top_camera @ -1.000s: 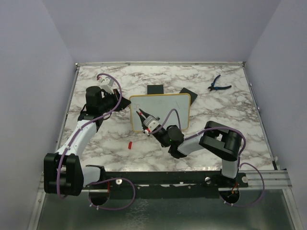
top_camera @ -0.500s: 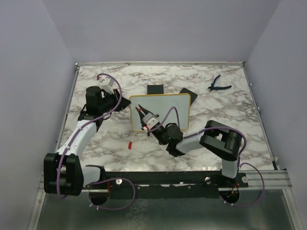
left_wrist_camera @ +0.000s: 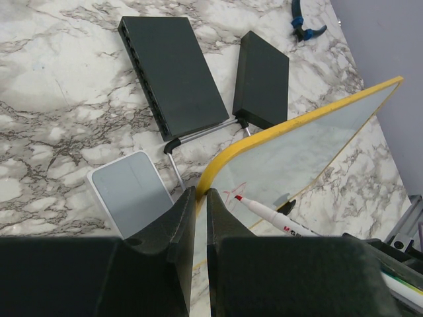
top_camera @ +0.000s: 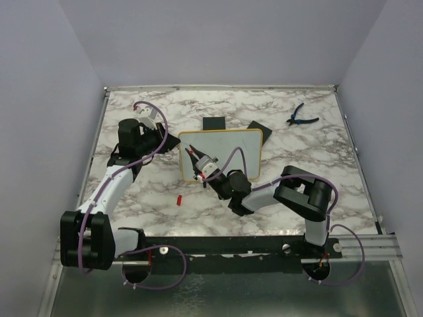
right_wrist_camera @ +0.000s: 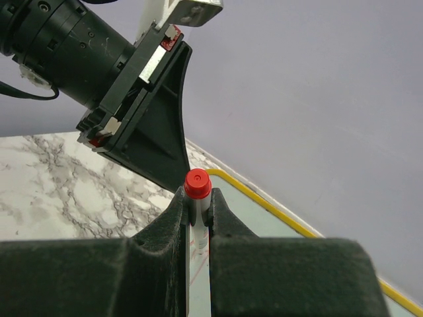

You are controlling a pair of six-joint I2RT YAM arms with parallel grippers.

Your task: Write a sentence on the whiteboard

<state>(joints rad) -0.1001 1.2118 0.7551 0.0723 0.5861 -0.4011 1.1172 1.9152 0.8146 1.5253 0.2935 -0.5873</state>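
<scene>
Whiteboard [top_camera: 221, 155] stands mid-table, leaning back, between the two arms. Yellow frame, long side level.

Left gripper [left_wrist_camera: 201, 195]: fingers pinched narrow on the board's left edge near the upper corner, with the yellow frame running in between them.

Right gripper [right_wrist_camera: 197, 198]: closed tight on a marker [left_wrist_camera: 271, 214]. The marker's red butt end sticks out past the fingertips in the right wrist view. The gripper sits in front of the board's left half.

In the left wrist view the marker's red tip sits at the white surface, close to the left corner. Sentence [left_wrist_camera: 231, 193]: only a small red scrawl shows beside the tip. I cannot tell whether the tip touches.

Table [top_camera: 317, 152]: two black squares [top_camera: 214, 123] just behind the board, blue pliers [top_camera: 302, 116] far right, and a small red piece [top_camera: 178, 199] lying near the front, left of the right arm.
</scene>
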